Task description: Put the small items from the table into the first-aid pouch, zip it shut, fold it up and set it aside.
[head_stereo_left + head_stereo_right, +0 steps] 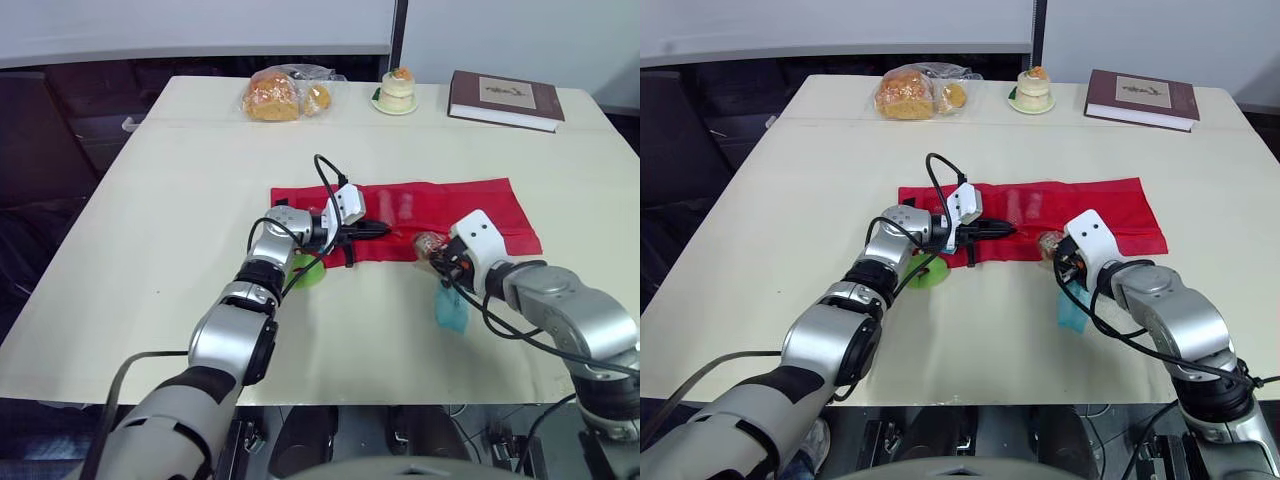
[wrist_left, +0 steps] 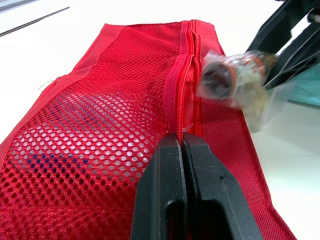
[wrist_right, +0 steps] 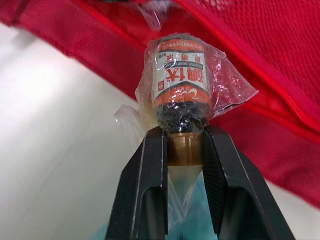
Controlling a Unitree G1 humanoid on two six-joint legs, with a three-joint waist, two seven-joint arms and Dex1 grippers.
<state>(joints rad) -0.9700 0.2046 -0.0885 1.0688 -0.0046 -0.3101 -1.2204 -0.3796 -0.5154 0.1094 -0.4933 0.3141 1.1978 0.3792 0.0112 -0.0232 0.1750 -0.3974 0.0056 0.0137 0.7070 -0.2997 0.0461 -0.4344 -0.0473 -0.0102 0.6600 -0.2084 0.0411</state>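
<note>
Right gripper clamps a plastic-wrapped bottle at the red mesh pouch, whose zipper edge the left gripper pinches.

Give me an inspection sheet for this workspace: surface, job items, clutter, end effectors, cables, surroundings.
Surface: cream table.
Job's things: red mesh zip pouch lies flat; small plastic-wrapped brown bottle at its near edge; green item and teal packet nearer still.
Clutter: bagged bread, small cake, dark red book along the far edge.
End effectors: left end effector shut on the pouch's zip line; right end effector shut on the bottle.
Cables: black cable loops over the left wrist.
Surroundings: pale wall behind.
</note>
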